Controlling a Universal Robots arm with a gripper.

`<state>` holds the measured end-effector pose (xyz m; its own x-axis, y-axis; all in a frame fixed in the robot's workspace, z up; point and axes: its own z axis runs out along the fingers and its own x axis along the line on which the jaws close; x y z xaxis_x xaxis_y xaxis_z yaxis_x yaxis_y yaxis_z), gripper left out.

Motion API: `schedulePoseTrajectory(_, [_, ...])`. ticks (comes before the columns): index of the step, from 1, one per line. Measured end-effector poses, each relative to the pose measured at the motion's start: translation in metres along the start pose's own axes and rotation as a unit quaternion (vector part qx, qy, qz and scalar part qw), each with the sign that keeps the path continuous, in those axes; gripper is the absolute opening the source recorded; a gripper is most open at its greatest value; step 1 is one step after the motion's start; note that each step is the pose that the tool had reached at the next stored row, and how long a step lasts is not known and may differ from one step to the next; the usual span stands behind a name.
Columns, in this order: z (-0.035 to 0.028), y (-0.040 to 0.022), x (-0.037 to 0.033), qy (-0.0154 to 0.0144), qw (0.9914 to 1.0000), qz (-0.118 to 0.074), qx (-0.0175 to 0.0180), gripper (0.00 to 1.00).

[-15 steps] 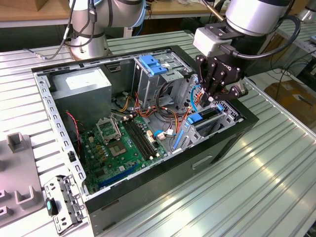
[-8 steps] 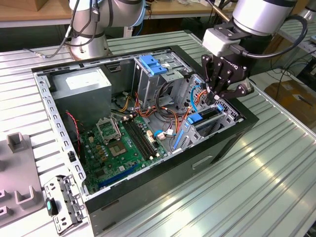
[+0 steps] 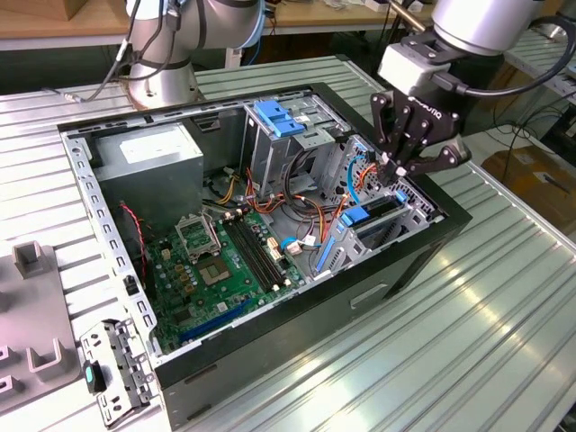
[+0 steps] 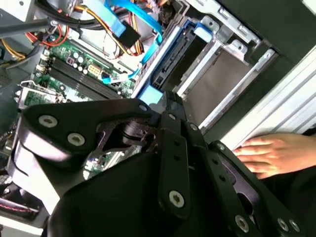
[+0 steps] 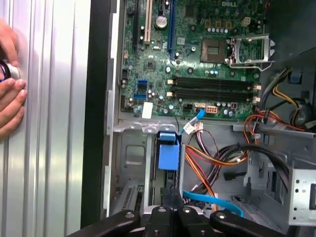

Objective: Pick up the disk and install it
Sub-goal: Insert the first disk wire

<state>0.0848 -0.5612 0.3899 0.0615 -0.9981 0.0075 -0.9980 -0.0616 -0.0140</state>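
Observation:
The disk (image 3: 378,210) stands on edge in the drive cage at the front of the open computer case (image 3: 108,243), toward the exterior view's right. In the second wrist view its dark edge (image 4: 170,61) lies between blue side rails. My black gripper (image 3: 397,167) hangs just above that cage, fingers drawn together and nothing between them. In both wrist views the fingertips meet close over the slot (image 4: 168,101) (image 5: 170,200), beside a flat blue latch tab (image 5: 168,150).
A grey power supply box (image 3: 148,157) fills the case's far corner, with the motherboard (image 3: 216,261) and loose cables (image 3: 306,211) beside it. A person's hand (image 4: 269,153) rests on the ribbed table (image 3: 468,315) next to the case. Grey fixtures (image 3: 27,306) and a metal bracket (image 3: 112,369) lie on the exterior view's left.

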Motion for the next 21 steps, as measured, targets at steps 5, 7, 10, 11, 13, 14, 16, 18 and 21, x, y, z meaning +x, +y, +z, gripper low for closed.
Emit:
schedulePoseTrajectory(5, [0.0032, -0.0294, 0.0000, -0.0002, 1.00000, -0.003, -0.0006, 0.11])
schedulePoseTrajectory(7, [0.0044, -0.0377, -0.0002, -0.0001, 0.99999, -0.004, -0.0007, 0.11])
schedulePoseTrajectory(10, [0.0055, -0.0474, -0.0014, 0.0000, 0.99999, -0.005, -0.0010, 0.11])
schedulePoseTrajectory(11, [0.0059, -0.0509, -0.0019, 0.0000, 0.99999, -0.005, -0.0012, 0.11])
schedulePoseTrajectory(13, [0.0066, -0.0576, -0.0026, -0.0002, 0.99998, -0.006, -0.0018, 0.11])
schedulePoseTrajectory(14, [0.0065, -0.0584, -0.0027, -0.0002, 0.99995, -0.010, -0.0019, 0.11])
schedulePoseTrajectory(16, [0.0065, -0.0584, -0.0027, -0.0004, 0.99960, -0.028, -0.0018, 0.11])
schedulePoseTrajectory(18, [0.0066, -0.0584, -0.0026, -0.0007, 0.99882, -0.049, -0.0016, 0.11])
schedulePoseTrajectory(21, [0.0066, -0.0584, -0.0026, -0.0010, 0.99700, -0.077, -0.0014, 0.11])
